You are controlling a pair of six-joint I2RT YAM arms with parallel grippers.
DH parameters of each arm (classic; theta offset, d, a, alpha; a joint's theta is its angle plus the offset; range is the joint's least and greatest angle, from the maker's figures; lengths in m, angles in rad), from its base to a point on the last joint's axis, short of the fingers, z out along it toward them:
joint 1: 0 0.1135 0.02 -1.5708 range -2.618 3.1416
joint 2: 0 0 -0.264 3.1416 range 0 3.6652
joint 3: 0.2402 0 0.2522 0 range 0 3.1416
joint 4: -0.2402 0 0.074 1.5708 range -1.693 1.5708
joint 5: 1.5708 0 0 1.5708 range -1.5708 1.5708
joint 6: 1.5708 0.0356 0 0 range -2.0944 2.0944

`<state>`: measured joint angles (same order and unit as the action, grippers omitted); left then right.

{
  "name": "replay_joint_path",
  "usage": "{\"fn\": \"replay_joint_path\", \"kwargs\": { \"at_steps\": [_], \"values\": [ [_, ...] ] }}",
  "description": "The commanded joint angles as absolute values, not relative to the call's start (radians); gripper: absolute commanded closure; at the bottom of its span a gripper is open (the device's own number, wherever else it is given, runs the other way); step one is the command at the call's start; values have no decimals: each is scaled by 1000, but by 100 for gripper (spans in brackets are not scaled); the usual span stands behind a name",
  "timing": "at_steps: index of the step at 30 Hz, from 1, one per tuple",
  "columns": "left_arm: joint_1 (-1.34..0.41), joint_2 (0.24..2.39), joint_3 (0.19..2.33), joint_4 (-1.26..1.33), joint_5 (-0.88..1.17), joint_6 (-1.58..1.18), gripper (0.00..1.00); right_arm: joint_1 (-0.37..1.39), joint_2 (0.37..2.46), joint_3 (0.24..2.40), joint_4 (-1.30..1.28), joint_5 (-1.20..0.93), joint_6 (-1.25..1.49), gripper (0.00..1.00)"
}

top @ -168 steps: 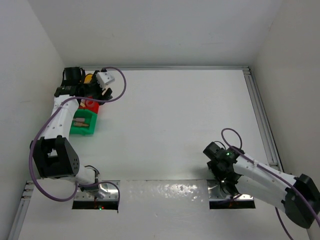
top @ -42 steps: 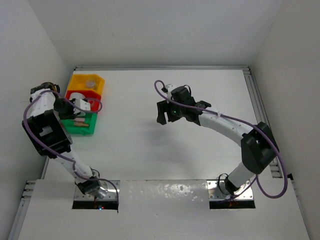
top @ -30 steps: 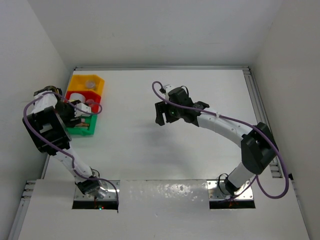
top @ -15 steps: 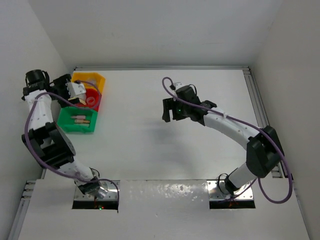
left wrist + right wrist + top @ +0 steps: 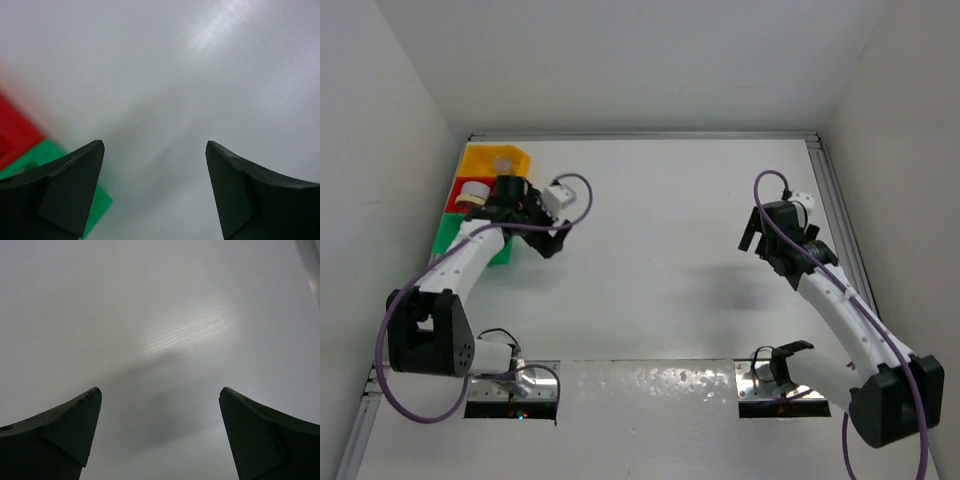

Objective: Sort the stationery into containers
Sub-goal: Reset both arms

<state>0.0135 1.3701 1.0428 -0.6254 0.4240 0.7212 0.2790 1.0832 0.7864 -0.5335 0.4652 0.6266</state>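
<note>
While agape, left pincer beside bins

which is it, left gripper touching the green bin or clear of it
Apart. The top view shows the left gripper raised above the table, clear of the green bin.

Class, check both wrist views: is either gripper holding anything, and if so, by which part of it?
Nothing is held. The left gripper and the right gripper both stand open and empty.

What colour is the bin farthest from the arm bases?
Far bin is yellow-orange; best in top external.
</note>
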Motion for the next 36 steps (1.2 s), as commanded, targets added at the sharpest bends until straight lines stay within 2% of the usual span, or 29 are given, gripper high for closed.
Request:
{"fn": "replay_joint_path", "kwargs": {
  "at_steps": [1,2,6,12,36],
  "values": [
    [-156,1255,915,-572,195,646,19,250,971,717,-578,594,664,1],
    [-188,1220,875,-555,90,650,19,245,950,698,-580,606,679,1],
    [-233,1128,674,-528,29,744,18,245,852,621,-610,624,755,1],
    [-253,1003,508,-534,110,805,18,245,808,578,-638,623,796,1],
    [-238,957,509,-545,179,790,17,245,772,555,-637,548,784,1]
  ]
}}
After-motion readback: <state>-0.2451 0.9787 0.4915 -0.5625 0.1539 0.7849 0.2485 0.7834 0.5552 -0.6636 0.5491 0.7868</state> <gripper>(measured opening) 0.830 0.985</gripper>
